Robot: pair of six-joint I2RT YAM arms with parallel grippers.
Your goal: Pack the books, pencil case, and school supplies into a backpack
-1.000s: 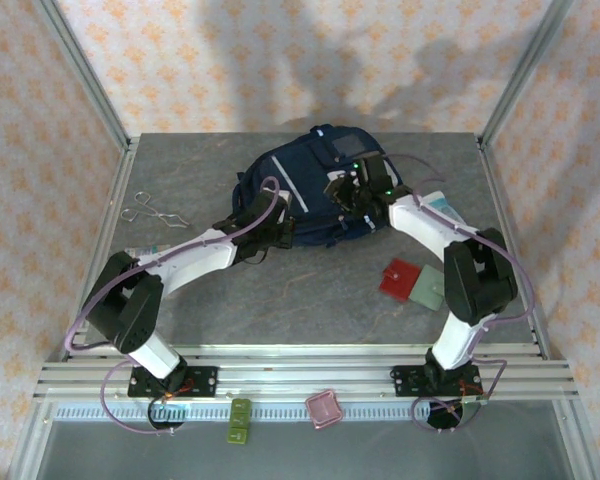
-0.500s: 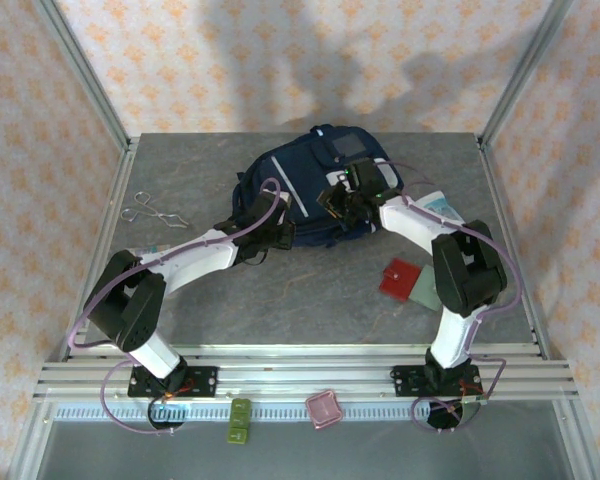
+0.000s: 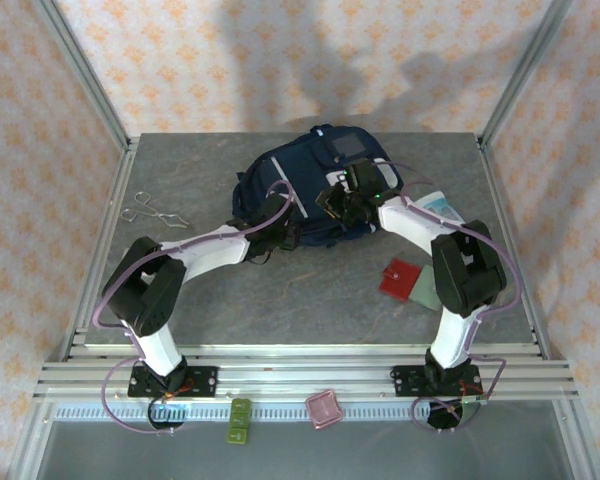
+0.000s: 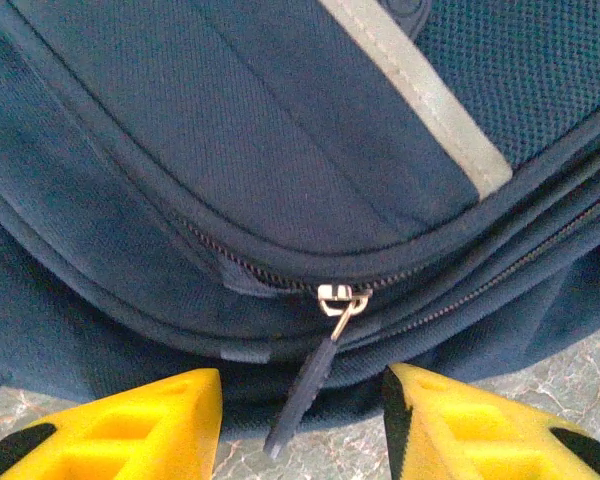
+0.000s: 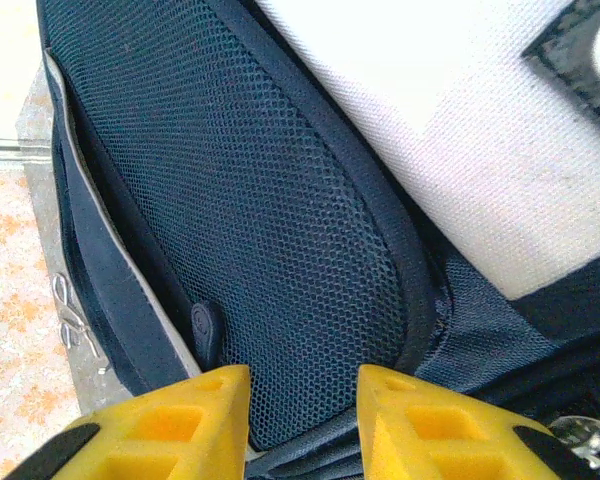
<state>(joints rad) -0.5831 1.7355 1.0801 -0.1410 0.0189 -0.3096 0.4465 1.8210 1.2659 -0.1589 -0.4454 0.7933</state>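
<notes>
**Though both arms were at the backpack (image 3: pixel 310 175), packing had hardly begun**

Because the zip (image 4: pixel 340 297) along the backpack's near edge looked closed as far as it showed, the job was judged to be at its opening step. The left gripper (image 4: pixel 300 420) sat at that near edge with its jaws moderately apart. The zip pull (image 4: pixel 315 375) hung loose between the fingers (image 4: pixel 130 420), and neither one touched it. The right gripper (image 5: pixel 302 420) hovered over the backpack's mesh panel (image 5: pixel 280 230), jaws narrowly apart; whether they pinched any cloth could not be told.

A red piece (image 3: pixel 395 276) and a grey-green piece (image 3: pixel 426 288) lay touching each other on the near right of the backpack, not yet packed. A white-and-blue tube (image 3: pixel 438 203) rested just beside the backpack's right side, and scissors (image 3: pixel 152 212) lay well to its left. Whether the books or the pencil case were already inside could not be told. Opening the zip and loading the pieces seemed left to do.
</notes>
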